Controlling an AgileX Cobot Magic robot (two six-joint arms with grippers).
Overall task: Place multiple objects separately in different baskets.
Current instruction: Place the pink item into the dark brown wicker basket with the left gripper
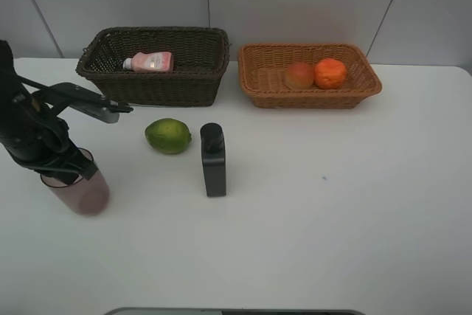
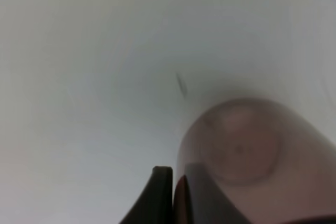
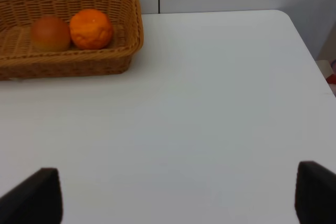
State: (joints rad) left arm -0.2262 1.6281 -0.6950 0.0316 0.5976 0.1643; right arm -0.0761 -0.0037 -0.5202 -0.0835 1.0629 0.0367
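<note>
**Left arm** [image 1: 26,134], left edge of the exterior high frame: bulky matte black housing with rounded segments. Finer detail is too dark to make out.

**Bracket** [image 1: 77,99], upper left of the same frame: a slim dark-grey bar projecting from the arm and ending in a paler grey tip.

**Left gripper** [image 1: 72,167]: black and blocky. In the left wrist frame one finger [image 2: 157,198] shows at lower centre as a black wedge with a squared top.

**Right gripper** [image 3: 173,198]: two matte black fingers [image 3: 34,198], squared slabs at the lower corners of the right wrist frame.
</note>
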